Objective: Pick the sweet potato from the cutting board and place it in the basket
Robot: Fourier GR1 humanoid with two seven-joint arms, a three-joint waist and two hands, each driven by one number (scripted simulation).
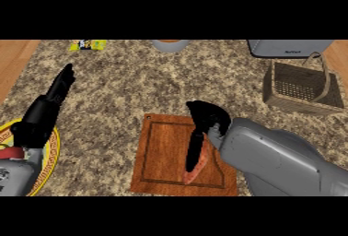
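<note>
An orange sweet potato (193, 174) lies lengthwise on the wooden cutting board (163, 161) at the counter's front middle. My right hand (208, 117) is above the potato's far end, not yet gripping it. One black finger (195, 148) runs along the potato's left side and hides most of it, so only the near tip and right edge show. The woven basket (302, 90) with a handle stands apart at the right rear. My left hand (42, 114) rests open at the left, fingers pointing up, holding nothing.
A yellow-rimmed plate (50, 152) with a red item (7, 150) sits under my left forearm. At the far edge are a yellow packet (88, 44), a grey round vessel (170, 45) and a grey appliance (289, 47) behind the basket.
</note>
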